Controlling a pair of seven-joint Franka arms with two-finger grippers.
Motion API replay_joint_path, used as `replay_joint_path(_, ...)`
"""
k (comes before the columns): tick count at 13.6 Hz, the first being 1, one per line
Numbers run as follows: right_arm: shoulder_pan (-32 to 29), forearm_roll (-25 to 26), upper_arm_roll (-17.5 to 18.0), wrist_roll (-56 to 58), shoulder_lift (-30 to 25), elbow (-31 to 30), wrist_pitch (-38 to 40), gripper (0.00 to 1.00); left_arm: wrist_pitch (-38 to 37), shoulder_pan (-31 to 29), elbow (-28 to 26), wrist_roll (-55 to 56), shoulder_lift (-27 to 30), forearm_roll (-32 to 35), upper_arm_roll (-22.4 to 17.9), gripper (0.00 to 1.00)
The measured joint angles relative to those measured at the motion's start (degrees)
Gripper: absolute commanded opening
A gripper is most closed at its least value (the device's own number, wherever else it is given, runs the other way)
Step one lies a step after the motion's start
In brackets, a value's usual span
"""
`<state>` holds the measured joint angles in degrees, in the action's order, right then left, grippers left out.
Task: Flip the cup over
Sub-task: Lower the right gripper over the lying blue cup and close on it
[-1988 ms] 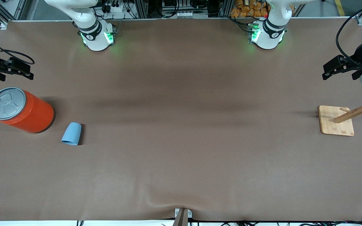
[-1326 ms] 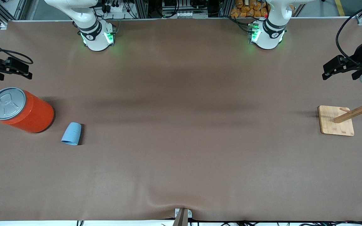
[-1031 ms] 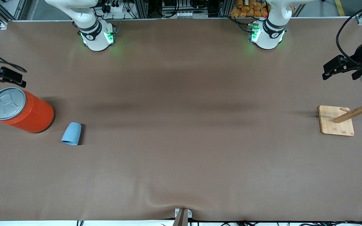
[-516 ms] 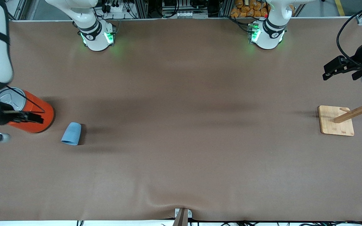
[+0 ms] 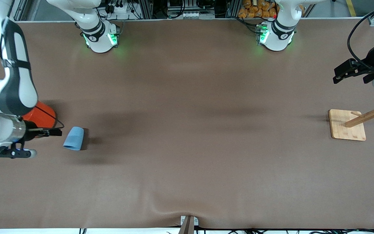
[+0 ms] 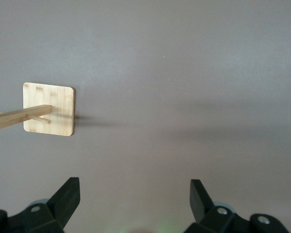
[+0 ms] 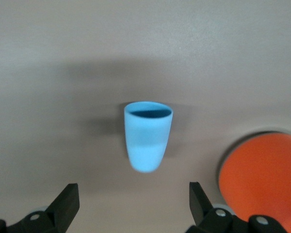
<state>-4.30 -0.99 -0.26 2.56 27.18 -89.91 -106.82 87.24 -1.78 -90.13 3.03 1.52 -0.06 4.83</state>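
Note:
The small light-blue cup (image 5: pixel 73 138) lies on its side on the brown table, its open mouth toward the front camera. In the right wrist view the cup (image 7: pixel 148 138) shows its darker blue inside, with its closed base pointing at my gripper. My right gripper (image 5: pixel 57 132) is open and empty, still well above the table, not yet close to the cup; its jaws (image 7: pixel 132 189) stand wide apart. My left gripper (image 5: pixel 338 76) waits open and empty over the left arm's end of the table, and its jaws (image 6: pixel 134 183) frame bare table.
The large orange can (image 5: pixel 43 113) stands beside the cup toward the right arm's end, mostly hidden by my right arm; it also shows in the right wrist view (image 7: pixel 262 170). A wooden peg rack on a square base (image 5: pixel 347 129) stands below my left gripper (image 6: pixel 48 109).
My right arm has swung from the table's edge past the can, down and toward the cup, and now covers most of the can. The cup and left arm have not moved.

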Motion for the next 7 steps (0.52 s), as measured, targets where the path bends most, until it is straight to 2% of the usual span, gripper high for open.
replay_joint_path(4,0.45,0.0,0.24,0.0,2.39,-9.66,-11.87,1.0,-0.06,0.0,-0.01,-0.16,-0.34,0.0,-0.01,1.0)
replay_joint_path(7,0.88,0.0,0.27,0.0,3.84,-13.2,-18.25,1.0,-0.1,0.0,-0.01,-0.38,-0.46,0.0,-0.01,1.0)
